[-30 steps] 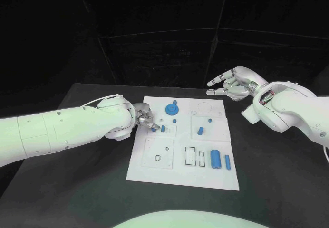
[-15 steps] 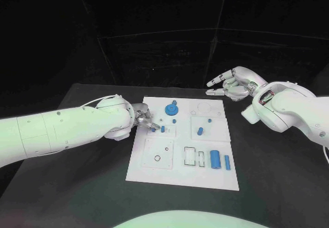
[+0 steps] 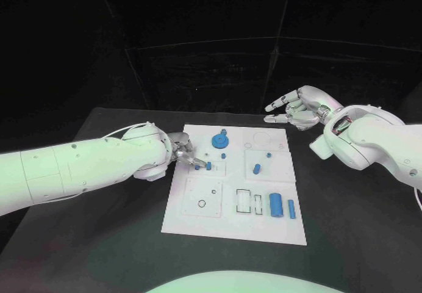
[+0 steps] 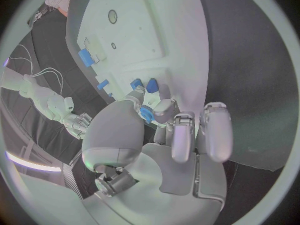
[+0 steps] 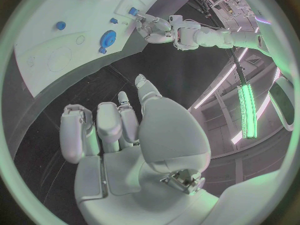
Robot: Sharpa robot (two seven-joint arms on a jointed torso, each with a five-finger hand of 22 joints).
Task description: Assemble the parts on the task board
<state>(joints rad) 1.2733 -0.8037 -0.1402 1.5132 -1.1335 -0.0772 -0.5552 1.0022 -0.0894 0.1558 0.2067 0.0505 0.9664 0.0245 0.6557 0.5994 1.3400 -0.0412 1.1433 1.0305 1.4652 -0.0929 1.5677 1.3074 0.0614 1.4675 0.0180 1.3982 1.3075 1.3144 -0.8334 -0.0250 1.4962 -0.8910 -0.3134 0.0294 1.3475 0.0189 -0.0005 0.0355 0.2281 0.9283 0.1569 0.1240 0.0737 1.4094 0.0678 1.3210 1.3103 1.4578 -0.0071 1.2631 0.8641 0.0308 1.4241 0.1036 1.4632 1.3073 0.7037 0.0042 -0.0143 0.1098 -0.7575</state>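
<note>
The white task board (image 3: 236, 210) lies in the middle of the black table. My left hand (image 3: 185, 152) hovers at the board's left edge, over a small square recess. In the left wrist view its thumb and a finger (image 4: 164, 108) hold nothing, above small blue parts on the board (image 4: 162, 30). A blue round disc (image 3: 220, 142), small blue pegs (image 3: 257, 168) and a blue cylinder (image 3: 276, 205) sit on the board. My right hand (image 3: 296, 107) hangs beyond the board's far right corner, fingers apart and holding nothing.
A narrow blue bar (image 3: 291, 209) lies beside the cylinder. Rectangular slots (image 3: 244, 201) and a round hole (image 3: 203, 203) mark the board's near half. The right wrist view shows the board (image 5: 44, 50) with the disc (image 5: 109, 37) and my left hand (image 5: 156, 27).
</note>
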